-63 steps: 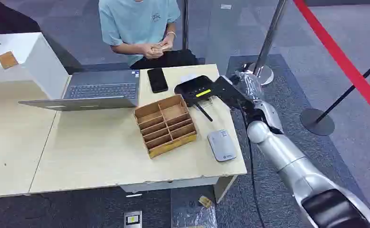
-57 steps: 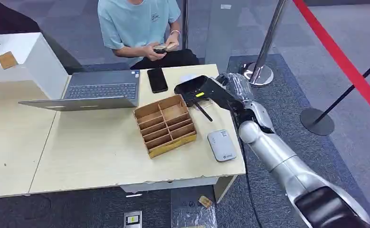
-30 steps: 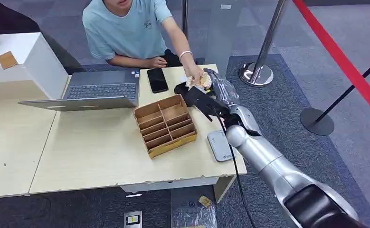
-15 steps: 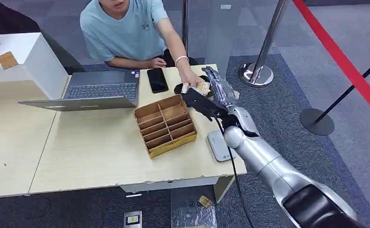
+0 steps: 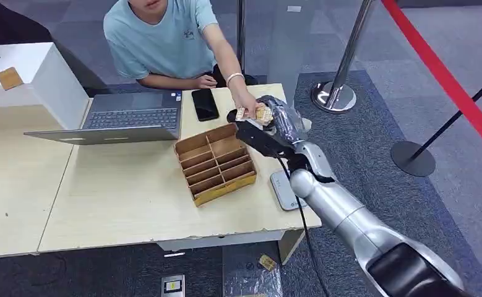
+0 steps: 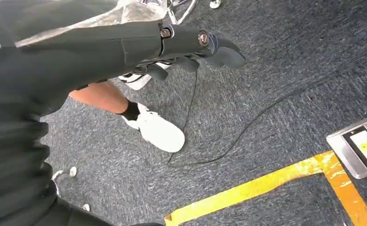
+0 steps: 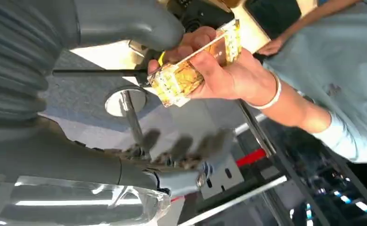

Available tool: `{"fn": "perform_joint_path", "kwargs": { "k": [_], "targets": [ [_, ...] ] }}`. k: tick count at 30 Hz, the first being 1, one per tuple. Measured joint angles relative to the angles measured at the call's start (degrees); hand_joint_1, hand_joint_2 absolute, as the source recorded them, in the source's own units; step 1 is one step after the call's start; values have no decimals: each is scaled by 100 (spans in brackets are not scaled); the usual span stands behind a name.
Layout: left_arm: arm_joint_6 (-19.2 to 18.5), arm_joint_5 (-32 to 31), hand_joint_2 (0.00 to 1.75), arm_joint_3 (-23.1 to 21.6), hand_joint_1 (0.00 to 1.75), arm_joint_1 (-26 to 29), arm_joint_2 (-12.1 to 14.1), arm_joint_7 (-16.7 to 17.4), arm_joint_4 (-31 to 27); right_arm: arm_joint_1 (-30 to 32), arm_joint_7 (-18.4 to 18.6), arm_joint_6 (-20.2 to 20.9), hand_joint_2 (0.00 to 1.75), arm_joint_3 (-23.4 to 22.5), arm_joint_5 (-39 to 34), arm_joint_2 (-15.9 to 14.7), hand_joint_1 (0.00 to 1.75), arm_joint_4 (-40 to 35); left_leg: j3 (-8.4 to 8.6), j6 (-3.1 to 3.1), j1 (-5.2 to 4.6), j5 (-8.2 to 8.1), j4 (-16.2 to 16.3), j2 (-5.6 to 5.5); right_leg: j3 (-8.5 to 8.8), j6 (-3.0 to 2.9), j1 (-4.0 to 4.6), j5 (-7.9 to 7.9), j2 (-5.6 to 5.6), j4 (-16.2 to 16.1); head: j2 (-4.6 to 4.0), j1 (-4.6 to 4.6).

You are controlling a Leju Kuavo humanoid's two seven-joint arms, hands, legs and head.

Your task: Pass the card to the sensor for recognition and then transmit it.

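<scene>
From the head view I have my right hand stretched out over the far right part of the table, just beyond the wooden divider tray. A person's hand reaches in from the far side and holds the card right at my fingers. The black sensor unit is mostly hidden under both hands. A grey card reader lies nearer to me, by the table's right edge. A laptop and a phone sit further left.

In the left wrist view my left hand hangs at my side over grey carpet, fingers loosely curled and holding nothing. A shoe and yellow floor tape are below it.

The right wrist view is the telling one. The person's hand grips a yellowish card around its middle and offers one end into the gap between my thumb and my dark fingers. My hand is spread, thumb on one side and fingers on the other, and I see no contact with the card yet.

I judge this to be the handover: I am receiving the card, with recognition and passing-on still ahead. Next I should close thumb and fingers on the offered end, wait for the person to let go, then carry it to the sensor. Closing too early risks pinching their fingers.
</scene>
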Motion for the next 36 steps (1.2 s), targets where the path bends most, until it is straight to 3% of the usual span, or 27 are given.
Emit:
{"fn": "perform_joint_path", "kwargs": {
  "k": [11, 23, 36],
  "targets": [
    [17, -4, 175, -33, 0, -6, 2, 13, 0, 100, -13, -216, 175, -13, 310, -52, 175, -9, 3, 0, 0, 0, 1, 1, 1, 0, 0, 0, 0, 0, 0, 0],
    [50, 66, 175, -35, 0, 6, -9, -11, 0, 430, 168, -155, 175, -22, 330, -114, 175, -295, 3, 0, 0, 0, 1, 1, 0, 0, 0, 0, 1, 0, 0, 0],
    [83, 247, 175, -35, 0, 32, -7, 7, 0, 1149, 387, -103, 175, -345, 164, -457, 175, -931, 2, 1, 0, -1, 1, 0, 0, 0, 0, 0, 1, -4, 0, 0]
  ]
}}
